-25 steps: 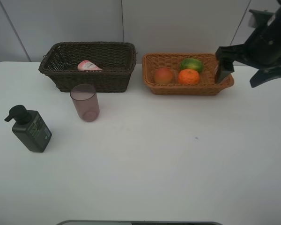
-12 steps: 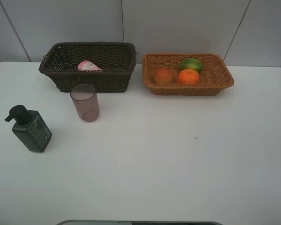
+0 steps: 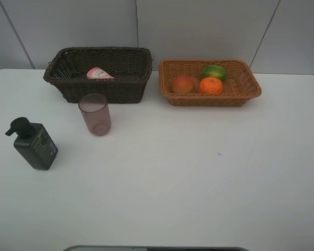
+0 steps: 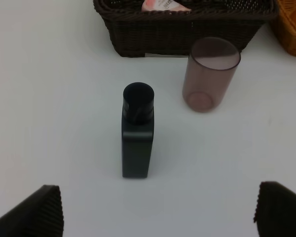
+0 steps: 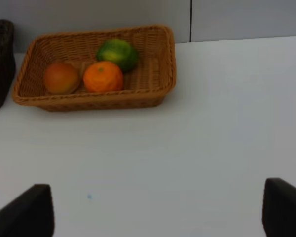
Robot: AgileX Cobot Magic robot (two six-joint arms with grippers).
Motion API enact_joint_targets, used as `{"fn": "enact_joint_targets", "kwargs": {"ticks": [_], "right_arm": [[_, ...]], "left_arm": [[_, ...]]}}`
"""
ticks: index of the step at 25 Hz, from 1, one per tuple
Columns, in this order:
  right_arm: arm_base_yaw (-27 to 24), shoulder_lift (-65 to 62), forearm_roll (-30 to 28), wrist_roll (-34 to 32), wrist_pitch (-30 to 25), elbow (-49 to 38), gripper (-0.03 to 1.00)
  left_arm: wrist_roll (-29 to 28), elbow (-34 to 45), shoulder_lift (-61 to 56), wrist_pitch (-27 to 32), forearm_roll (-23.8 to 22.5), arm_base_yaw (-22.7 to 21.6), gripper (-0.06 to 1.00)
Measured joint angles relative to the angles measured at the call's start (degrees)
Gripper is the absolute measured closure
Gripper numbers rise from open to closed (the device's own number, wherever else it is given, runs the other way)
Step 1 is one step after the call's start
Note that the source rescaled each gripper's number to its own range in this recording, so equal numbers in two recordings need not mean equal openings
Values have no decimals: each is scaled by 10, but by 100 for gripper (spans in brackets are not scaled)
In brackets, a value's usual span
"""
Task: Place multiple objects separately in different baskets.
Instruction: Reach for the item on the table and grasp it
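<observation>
Exterior high view: two wicker baskets stand side by side at the far edge of a white surface (image 3: 199, 178), close together but not touching. On the left, the deep dark brown basket (image 3: 104, 90) holds a pink tube (image 3: 99, 73), which lies near its middle. On the right, the shallower light orange-tan basket (image 3: 209, 100) holds three fruits: a red-orange fruit (image 3: 182, 83) toward its left end, an orange (image 3: 211, 85) just beside it, and a green mango-like fruit (image 3: 214, 71) behind the orange and touching it.

Two things stand on the surface outside the baskets. A translucent mauve cup (image 3: 94, 114) stands upright, mouth up, just in front of the dark basket. A dark green-black pump bottle (image 3: 35, 145) stands nearer the left edge, apart from the cup, with its pump head turned toward that edge.

Left wrist view: the left claw (image 4: 158, 212) has its jaws spread wide and grips nothing, and its ribbed black fingers (image 4: 37, 215) show at the picture's corners. The pump bottle stands ahead of it, untouched, with the cup and the dark basket beyond.

Right wrist view: the right claw (image 5: 155, 210) is likewise spread wide and grips nothing — it hovers over the white surface, well short of the tan basket and its three fruits.
</observation>
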State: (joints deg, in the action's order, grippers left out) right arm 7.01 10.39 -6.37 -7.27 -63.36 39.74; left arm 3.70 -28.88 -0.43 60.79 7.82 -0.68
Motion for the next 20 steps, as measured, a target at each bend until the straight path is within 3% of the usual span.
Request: {"fn": "enact_joint_targets", "kwargs": {"ticks": [8, 20], "right_arm": [[0, -69, 8, 0, 10, -87, 14], [-3, -104, 14, 0, 26, -95, 14]], "left_arm": [[0, 0, 0, 0, 0, 0, -6], [0, 0, 0, 0, 0, 0, -6]]}}
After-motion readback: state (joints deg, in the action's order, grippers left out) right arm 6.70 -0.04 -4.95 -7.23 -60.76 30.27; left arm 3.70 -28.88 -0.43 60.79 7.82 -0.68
